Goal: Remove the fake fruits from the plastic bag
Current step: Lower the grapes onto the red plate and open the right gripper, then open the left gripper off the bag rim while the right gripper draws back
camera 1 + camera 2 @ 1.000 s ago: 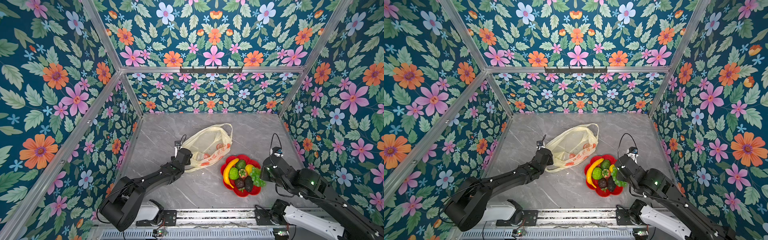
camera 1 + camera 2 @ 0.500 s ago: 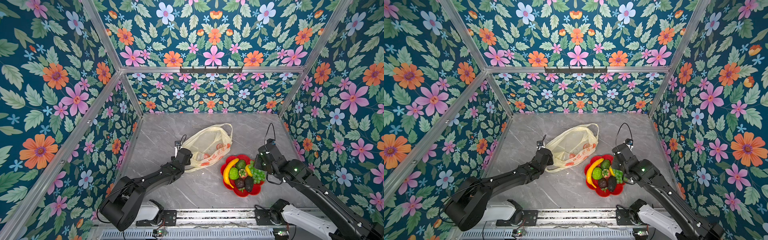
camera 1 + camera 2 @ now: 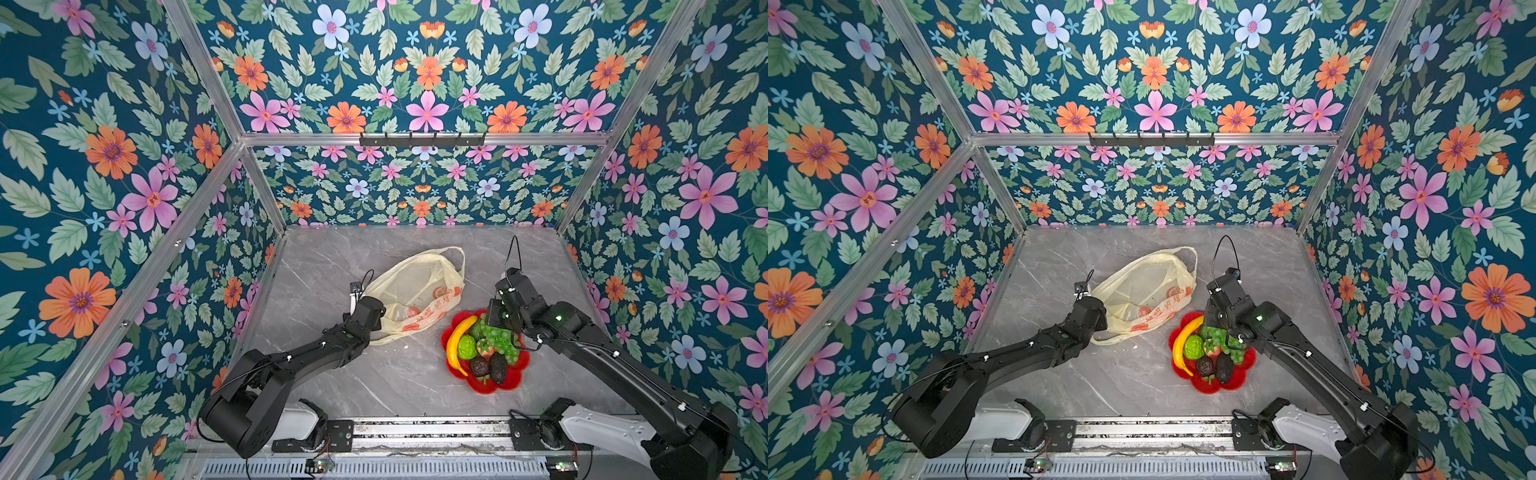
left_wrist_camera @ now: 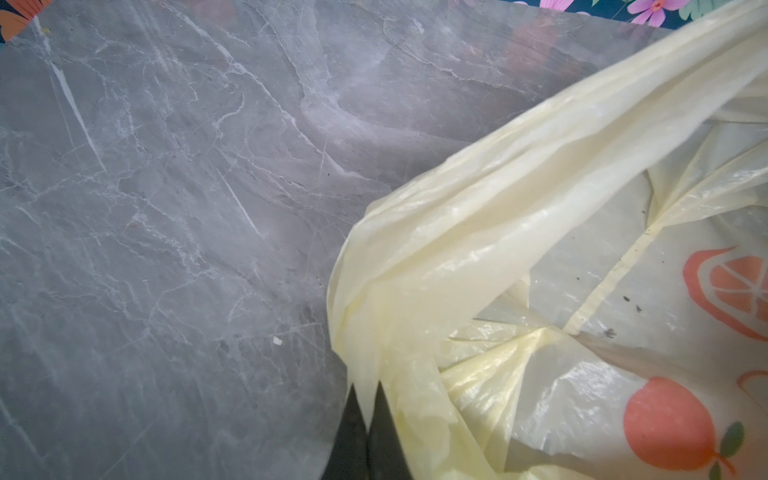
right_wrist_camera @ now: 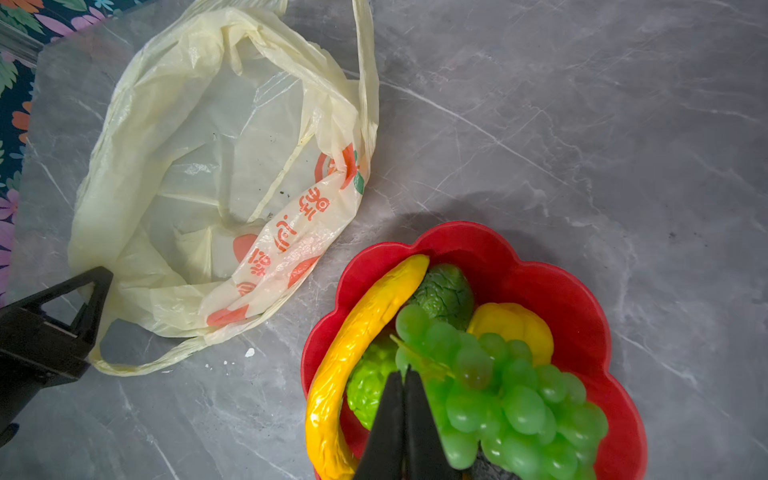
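My left claw pinches the bag at its rim; my right claw, closed, hangs over the grapes. The bag on the bench looks empty, the fruits sit in the plate; little remains, I think

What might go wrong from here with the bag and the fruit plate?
The right gripper seems pinched on the stem of the grape bunch; lifting could drag the banana off the crowded red plate. The left gripper is shut on the plastic bag; pulling could sweep it into the plate.
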Motion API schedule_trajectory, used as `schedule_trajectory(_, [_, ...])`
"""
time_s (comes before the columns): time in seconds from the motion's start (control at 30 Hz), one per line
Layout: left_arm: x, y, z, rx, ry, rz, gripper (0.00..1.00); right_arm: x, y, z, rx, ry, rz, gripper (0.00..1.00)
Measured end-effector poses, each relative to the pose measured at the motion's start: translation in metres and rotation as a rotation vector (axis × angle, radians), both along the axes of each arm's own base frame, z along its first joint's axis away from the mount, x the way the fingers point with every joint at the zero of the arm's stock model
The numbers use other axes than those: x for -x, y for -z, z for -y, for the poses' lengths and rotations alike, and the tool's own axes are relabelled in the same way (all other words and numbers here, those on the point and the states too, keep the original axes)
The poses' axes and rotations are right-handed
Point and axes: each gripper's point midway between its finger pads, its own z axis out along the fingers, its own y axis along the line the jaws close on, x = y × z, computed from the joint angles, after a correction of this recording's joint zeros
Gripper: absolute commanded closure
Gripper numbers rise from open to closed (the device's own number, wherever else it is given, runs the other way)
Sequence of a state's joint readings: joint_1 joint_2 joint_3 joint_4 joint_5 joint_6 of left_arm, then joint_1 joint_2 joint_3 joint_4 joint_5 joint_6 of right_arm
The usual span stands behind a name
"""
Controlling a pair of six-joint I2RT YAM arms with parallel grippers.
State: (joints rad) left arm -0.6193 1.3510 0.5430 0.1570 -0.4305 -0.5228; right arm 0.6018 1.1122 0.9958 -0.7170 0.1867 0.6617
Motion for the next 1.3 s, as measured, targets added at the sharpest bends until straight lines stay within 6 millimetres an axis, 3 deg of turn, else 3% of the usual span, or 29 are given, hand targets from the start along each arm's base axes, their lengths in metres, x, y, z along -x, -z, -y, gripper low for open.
schedule_trajectory(0.3, [0.000,0.000,0.000,0.000,0.000,0.000,1.00,-0.012,0.020,-0.014,0.019,-0.031,-0.044,0.96])
schedule_trajectory(0.47, [0.000,0.000,0.000,0.000,0.000,0.000,1.00,-0.014,0.028,-0.014,0.043,-0.041,-0.055,0.79])
schedule_trajectory(0.53, [0.000,0.000,0.000,0.000,0.001,0.000,1.00,-0.015,0.031,-0.014,0.052,-0.042,-0.060,0.65])
schedule_trajectory(0.63, [0.000,0.000,0.000,-0.001,0.001,-0.001,1.00,-0.017,0.033,-0.013,0.076,-0.055,-0.062,0.53])
schedule_trajectory(0.8, [-0.002,-0.001,0.002,0.001,0.006,-0.002,1.00,-0.020,0.030,-0.008,0.098,-0.043,-0.048,0.43])
schedule_trajectory(1.13, [-0.003,0.003,0.005,-0.009,0.017,-0.014,1.00,-0.016,0.023,0.003,0.102,-0.034,-0.022,0.13])
schedule_trajectory(1.3, [-0.019,0.000,0.019,-0.031,0.053,-0.037,1.00,-0.010,0.014,0.009,0.091,-0.028,0.004,0.04])
